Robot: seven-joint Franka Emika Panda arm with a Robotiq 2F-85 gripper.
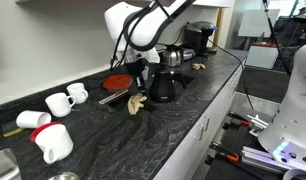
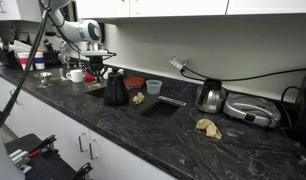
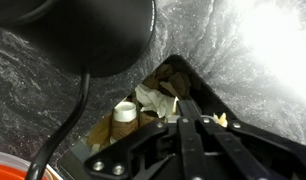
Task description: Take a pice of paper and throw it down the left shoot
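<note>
My gripper (image 3: 183,122) hangs over an opening in the black stone counter, the chute (image 3: 207,96). A paper cup (image 3: 125,114) and crumpled paper (image 3: 153,98) lie inside it. The fingers are pressed together and hold a crumpled piece of brown paper. In both exterior views the gripper (image 1: 134,76) (image 2: 94,74) is low over the counter beside a black jug (image 1: 163,86) (image 2: 115,90). A crumpled brown paper piece (image 1: 136,104) (image 2: 138,98) lies on the counter by the jug. Another piece (image 1: 198,66) (image 2: 208,127) lies further along.
White mugs (image 1: 61,102) and an overturned white mug (image 1: 55,143) stand on the counter. A red plate (image 1: 117,82) is next to the gripper. A steel kettle (image 2: 212,96) and a flat appliance (image 2: 250,112) sit near the wall. The black jug (image 3: 83,30) fills the wrist view's top left.
</note>
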